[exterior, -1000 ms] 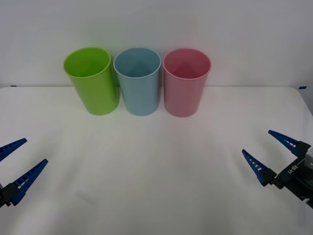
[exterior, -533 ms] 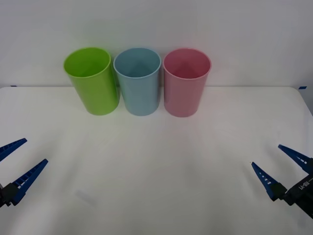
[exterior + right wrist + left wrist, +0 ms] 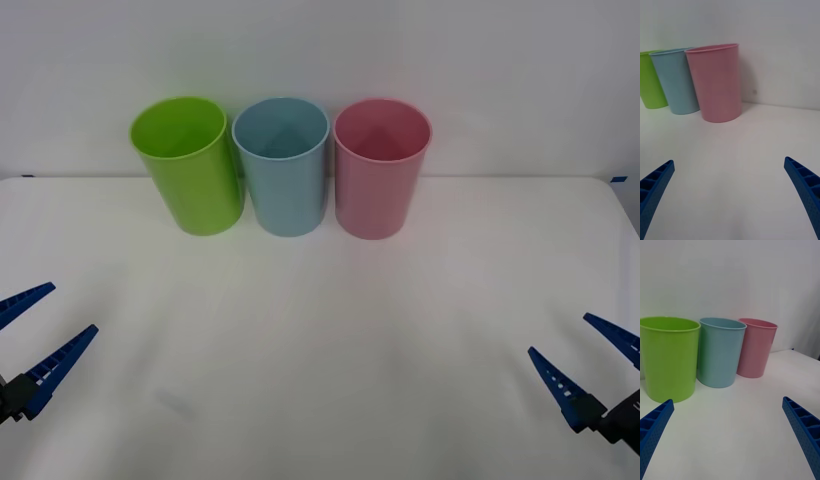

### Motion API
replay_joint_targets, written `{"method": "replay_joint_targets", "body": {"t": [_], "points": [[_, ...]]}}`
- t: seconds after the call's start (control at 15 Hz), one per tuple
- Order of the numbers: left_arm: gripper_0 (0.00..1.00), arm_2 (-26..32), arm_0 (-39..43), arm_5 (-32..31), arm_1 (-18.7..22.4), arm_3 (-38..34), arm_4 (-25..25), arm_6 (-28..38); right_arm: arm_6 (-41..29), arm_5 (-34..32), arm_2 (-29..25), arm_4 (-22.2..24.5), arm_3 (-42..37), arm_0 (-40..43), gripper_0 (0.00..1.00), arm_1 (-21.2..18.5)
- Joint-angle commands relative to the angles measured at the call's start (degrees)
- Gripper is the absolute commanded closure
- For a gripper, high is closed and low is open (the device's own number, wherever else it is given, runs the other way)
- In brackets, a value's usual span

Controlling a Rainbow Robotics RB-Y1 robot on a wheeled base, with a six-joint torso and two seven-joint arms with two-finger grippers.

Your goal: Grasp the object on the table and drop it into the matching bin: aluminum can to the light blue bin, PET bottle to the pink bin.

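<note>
The light blue bin [image 3: 287, 175] stands at the back of the white table [image 3: 320, 330], with the pink bin [image 3: 378, 180] touching its right side. The object, an aluminum can or PET bottle, is out of view. My left gripper [image 3: 73, 308] hovers open and holding nothing over the table's near left edge. My right gripper [image 3: 558, 334] is open and holds nothing low at the near right. In the right wrist view the pink bin [image 3: 717, 84] is nearest, beyond the open right gripper [image 3: 728, 160]. In the left wrist view the light blue bin [image 3: 720, 352] stands ahead of the open left gripper [image 3: 727, 400].
A lime green bin [image 3: 190, 170] stands left of the light blue one, standing upright. All three bins sit in a row close to the white back wall. A faint grey smudge [image 3: 175, 402] marks the table near the front left.
My right gripper has drawn back toward the near right corner, staying open. The left gripper and the bins have not moved.
</note>
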Motion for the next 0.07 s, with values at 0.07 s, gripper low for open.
{"method": "replay_joint_targets", "body": {"t": [0.07], "points": [[0.0, 0.0, 0.0, 0.0, 0.0, 0.0, 0.0, 0.0, 0.2, -0.01, 0.0, 0.16, -0.01, 0.08, 0.0, 0.0]]}}
